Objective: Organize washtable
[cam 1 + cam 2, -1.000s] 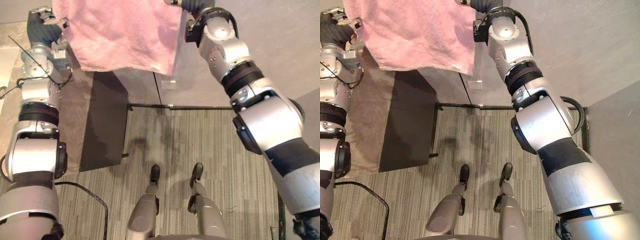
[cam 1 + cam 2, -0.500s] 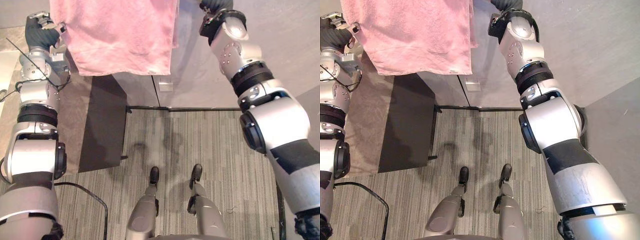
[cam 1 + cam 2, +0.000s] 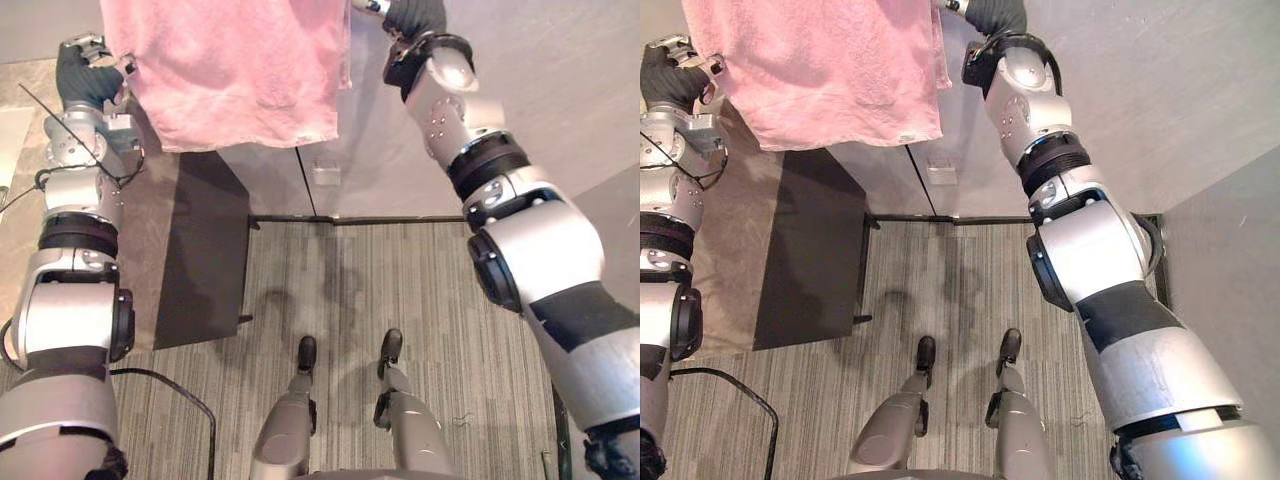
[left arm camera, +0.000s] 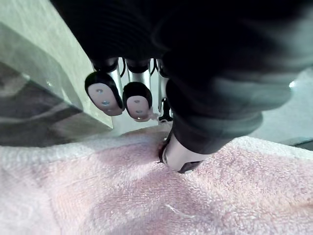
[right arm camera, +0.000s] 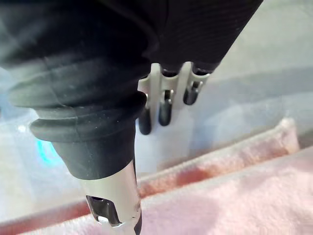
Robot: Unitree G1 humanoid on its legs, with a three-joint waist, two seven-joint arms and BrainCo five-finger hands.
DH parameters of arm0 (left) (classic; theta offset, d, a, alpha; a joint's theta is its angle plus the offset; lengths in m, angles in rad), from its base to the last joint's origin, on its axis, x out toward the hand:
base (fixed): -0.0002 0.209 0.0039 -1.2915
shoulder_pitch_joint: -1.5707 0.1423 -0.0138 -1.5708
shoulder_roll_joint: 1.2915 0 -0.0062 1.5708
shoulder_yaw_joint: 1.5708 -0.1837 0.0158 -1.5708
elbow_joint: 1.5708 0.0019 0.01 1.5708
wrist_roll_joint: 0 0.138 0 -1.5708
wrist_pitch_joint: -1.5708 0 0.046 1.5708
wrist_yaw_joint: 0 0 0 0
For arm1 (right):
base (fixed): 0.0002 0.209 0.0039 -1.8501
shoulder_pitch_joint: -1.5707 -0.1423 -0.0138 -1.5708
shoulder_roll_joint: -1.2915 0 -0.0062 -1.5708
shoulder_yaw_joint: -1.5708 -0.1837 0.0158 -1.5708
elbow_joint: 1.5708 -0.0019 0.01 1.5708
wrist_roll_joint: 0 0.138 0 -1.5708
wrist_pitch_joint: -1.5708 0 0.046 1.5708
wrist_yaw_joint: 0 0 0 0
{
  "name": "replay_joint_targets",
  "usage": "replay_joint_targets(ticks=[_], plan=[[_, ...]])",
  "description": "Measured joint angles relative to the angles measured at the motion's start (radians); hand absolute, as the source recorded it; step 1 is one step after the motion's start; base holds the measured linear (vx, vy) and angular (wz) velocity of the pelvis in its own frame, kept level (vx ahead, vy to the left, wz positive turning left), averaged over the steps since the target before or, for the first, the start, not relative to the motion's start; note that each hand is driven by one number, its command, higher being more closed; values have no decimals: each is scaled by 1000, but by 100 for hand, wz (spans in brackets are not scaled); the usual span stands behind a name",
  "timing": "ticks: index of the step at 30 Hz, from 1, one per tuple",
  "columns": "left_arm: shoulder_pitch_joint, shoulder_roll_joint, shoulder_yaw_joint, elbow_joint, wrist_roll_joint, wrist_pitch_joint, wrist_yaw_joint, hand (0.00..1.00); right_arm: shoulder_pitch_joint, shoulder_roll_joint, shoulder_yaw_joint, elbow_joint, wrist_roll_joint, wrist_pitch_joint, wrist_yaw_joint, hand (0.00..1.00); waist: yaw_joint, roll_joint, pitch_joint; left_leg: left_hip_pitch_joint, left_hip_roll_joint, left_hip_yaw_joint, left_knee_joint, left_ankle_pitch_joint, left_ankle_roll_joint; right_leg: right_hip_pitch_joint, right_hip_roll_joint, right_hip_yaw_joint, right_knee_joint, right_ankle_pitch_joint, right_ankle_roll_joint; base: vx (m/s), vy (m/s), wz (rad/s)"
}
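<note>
Grey striped carpet (image 3: 420, 330) filled the lower half of the frame, and a plain pale grey surface (image 3: 560, 90) took the upper right. Next in size, the pink towel (image 3: 235, 70) hung spread out across the top of the frame from upper left to centre, its upper edge running out of view and its lower hem loose above a black table (image 3: 205, 250) that stood at the left centre. A thin dark bar (image 3: 350, 218) ran along the far edge of the carpet, level with the middle of the frame. The left hand (image 3: 85, 75) sat at the upper left, against the towel's left edge; seen from its wrist, its thumb dug into the pink pile while its curled fingers (image 4: 105, 93) closed over the cloth's edge, pinching it. The right hand (image 3: 412, 15) sat at the top, just right of the towel's right edge; its fingers (image 5: 164, 105) hung straight and clear of the cloth, with the thumb just beside the hem. A small pale plate (image 3: 325, 172) showed on the grey surface below the towel.
</note>
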Motion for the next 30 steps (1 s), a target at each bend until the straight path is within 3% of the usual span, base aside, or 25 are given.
replay_joint_targets(ticks=[14, 15, 30], plan=[[0, -32, -1, -35, 2, 11, 6, 100, 36, 41, 50, -3, -43, 0, 0, 0, 19, -1, -1, -4, 0, -7, 0, 0, 0, 0, -1, -7, 0, 0, 0, 0, 0, 0], [0, -33, -1, -38, 2, 11, 7, 100, 36, 41, 55, -3, -43, 0, 0, 100, 19, -1, -1, -5, -1, -9, 0, 0, 0, 0, -1, -9, 0, 0, 0, 0, 0, 5], [0, -36, 0, -66, 2, 8, 17, 100, 36, 25, 46, -28, -107, 0, -45, 100, 21, -2, -2, -15, -2, -29, 1, 1, -1, 0, -3, -28, 0, -2, -3, 5, -2, 2]])
